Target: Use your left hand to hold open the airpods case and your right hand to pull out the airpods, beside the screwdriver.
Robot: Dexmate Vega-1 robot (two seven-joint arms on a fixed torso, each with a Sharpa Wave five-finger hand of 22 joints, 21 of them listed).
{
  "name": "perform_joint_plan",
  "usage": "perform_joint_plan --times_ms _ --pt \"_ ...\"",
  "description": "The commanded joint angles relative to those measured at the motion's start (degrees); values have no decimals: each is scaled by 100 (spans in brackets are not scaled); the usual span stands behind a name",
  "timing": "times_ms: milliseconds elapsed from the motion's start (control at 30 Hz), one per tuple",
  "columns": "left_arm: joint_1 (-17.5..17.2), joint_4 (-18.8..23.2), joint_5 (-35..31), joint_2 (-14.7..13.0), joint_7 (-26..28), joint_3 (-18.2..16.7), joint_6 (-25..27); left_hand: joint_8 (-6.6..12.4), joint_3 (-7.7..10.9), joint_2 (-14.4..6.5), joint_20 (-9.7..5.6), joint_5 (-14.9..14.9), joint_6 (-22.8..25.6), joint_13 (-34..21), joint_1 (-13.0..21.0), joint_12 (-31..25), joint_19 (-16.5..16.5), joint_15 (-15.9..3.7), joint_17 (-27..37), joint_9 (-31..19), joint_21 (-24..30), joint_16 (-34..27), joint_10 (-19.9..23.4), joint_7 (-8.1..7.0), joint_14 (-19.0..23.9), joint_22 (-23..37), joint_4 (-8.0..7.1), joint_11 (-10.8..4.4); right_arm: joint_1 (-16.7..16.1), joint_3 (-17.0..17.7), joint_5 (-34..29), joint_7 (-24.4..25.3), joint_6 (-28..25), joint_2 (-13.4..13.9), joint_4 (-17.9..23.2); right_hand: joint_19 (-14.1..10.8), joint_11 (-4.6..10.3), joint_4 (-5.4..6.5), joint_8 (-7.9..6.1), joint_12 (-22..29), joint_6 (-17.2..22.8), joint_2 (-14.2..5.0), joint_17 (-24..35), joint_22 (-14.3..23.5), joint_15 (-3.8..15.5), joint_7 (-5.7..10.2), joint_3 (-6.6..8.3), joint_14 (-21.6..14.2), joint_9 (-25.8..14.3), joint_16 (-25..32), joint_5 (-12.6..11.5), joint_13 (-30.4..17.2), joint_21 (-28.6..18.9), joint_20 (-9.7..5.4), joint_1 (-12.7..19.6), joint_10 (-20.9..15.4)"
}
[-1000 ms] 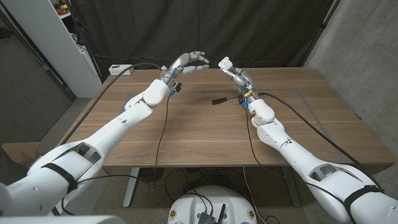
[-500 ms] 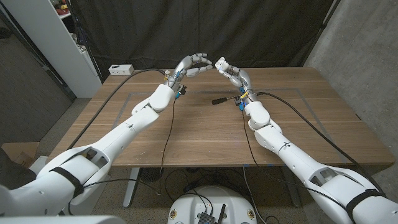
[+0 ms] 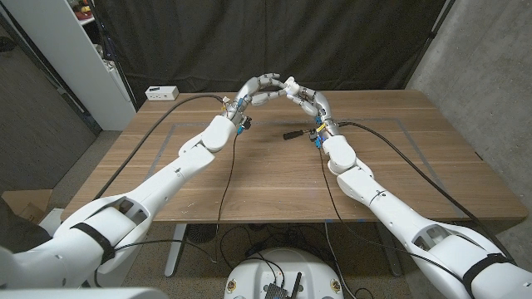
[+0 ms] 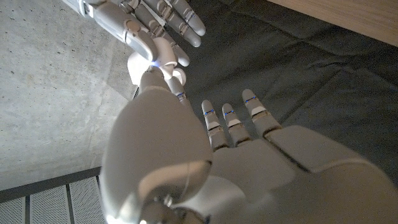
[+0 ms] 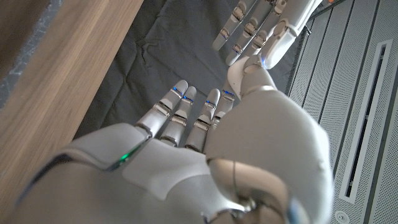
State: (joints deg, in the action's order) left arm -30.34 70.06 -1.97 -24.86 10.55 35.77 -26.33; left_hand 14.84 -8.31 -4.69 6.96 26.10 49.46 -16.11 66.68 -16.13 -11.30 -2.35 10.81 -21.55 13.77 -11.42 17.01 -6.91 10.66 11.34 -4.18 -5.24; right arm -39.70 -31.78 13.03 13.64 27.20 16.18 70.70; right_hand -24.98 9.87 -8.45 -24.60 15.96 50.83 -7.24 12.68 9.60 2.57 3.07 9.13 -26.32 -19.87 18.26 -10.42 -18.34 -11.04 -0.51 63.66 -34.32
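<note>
Both hands are raised above the far middle of the wooden table (image 3: 249, 174), meeting fingertip to fingertip. The left hand (image 3: 259, 88) comes in from the left, the right hand (image 3: 304, 97) from the right.

The AirPods case (image 3: 289, 83) is the small white object at the point where the hands meet, held up in the air, off the table. In the head view it sits at the tips of the right hand's fingers, with the left hand's fingertips right against it. In the left wrist view the case (image 4: 142, 70) shows as a white rounded block pinched between the thumb and a finger of the other hand (image 4: 146, 25), whose remaining fingers are spread straight. The left hand's own thumb tip reaches up to the case there; whether it actually grips it or only touches it, I can't tell.

In the right wrist view the right hand (image 5: 205, 143) has its fingers loosely extended and its thumb forward, tip at the case (image 5: 239, 70); the left hand's fingers (image 5: 249, 28) hang spread just past it. Can't tell whether the case lid is open or closed.

The screwdriver (image 3: 298, 131), with a dark handle, lies on the table under the right wrist, near the right forearm.

A white box (image 3: 161, 92) sits by the table's far left corner. Black cables run across the tabletop along both arms.
</note>
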Motion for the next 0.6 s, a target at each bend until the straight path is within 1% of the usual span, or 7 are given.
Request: perform_joint_plan --times_ms 33,100,133,367,400,467,600 --pt "-38 115 -286 -87 160 37 103 30 -43 -38 6 42 114 -23 120 -46 -24 -283 10 10 9 -10 32 45 52 20 18 9 -18 -71 20 -65 4 -31 100 -27 -8 6 -5 -15 615 -41 8 20 986 338 -43 -46 -268 44 -9 -5 -19 43 20 -31" --pt "-73 184 -346 -107 230 30 152 40 -34 -59 3 47 147 -26 160 -46 -29 -291 11 5 12 -10 33 43 55 21 33 13 -33 -62 46 -82 19 -29 116 -24 -2 10 4 -23 612 -44 9 20 986 335 -46 -45 -262 46 -8 -6 -17 42 21 -20" --pt "-94 222 -375 -116 266 26 176 52 -23 -80 4 55 195 -29 224 -50 -34 -291 10 4 14 -7 47 94 54 23 60 13 -36 -59 52 -93 25 -23 123 -25 -50 11 6 -21 622 -42 10 20 986 314 -50 -45 -257 48 -6 -6 -17 43 22 -29" --pt "-242 506 -481 -175 448 -22 399 207 35 -227 -39 80 585 -40 488 -86 -65 -354 7 -61 30 -18 153 250 114 29 158 23 -99 -20 114 -126 15 22 233 -23 -8 21 31 -31 615 -51 14 20 987 333 -61 -41 -241 55 -4 -9 -13 38 22 -27" --pt "-258 524 -481 -173 472 -30 406 218 39 -239 -55 80 608 -41 511 -93 -73 -358 7 -69 34 -21 172 275 126 29 166 17 -112 -12 140 -144 19 26 247 -23 -58 23 38 -34 616 -55 15 20 991 340 -64 -44 -236 59 -3 -10 -13 38 24 -28" --pt "-280 545 -498 -174 521 -40 391 250 56 -291 -71 82 681 -43 580 -109 -90 -369 7 -96 43 -24 224 308 147 32 187 -58 -138 -3 146 -134 -11 40 293 -23 -19 25 46 -33 614 -59 17 20 994 341 -66 -46 -230 63 -3 -14 -12 37 28 -32" --pt "-299 592 -526 -188 567 -55 378 311 61 -333 -74 76 820 -45 640 -120 -122 -400 6 -133 58 -32 266 339 186 36 202 -12 -180 20 203 -135 -60 45 351 -20 12 28 54 -38 619 -63 19 20 993 337 -70 -45 -223 67 -1 -18 -10 32 30 -27"
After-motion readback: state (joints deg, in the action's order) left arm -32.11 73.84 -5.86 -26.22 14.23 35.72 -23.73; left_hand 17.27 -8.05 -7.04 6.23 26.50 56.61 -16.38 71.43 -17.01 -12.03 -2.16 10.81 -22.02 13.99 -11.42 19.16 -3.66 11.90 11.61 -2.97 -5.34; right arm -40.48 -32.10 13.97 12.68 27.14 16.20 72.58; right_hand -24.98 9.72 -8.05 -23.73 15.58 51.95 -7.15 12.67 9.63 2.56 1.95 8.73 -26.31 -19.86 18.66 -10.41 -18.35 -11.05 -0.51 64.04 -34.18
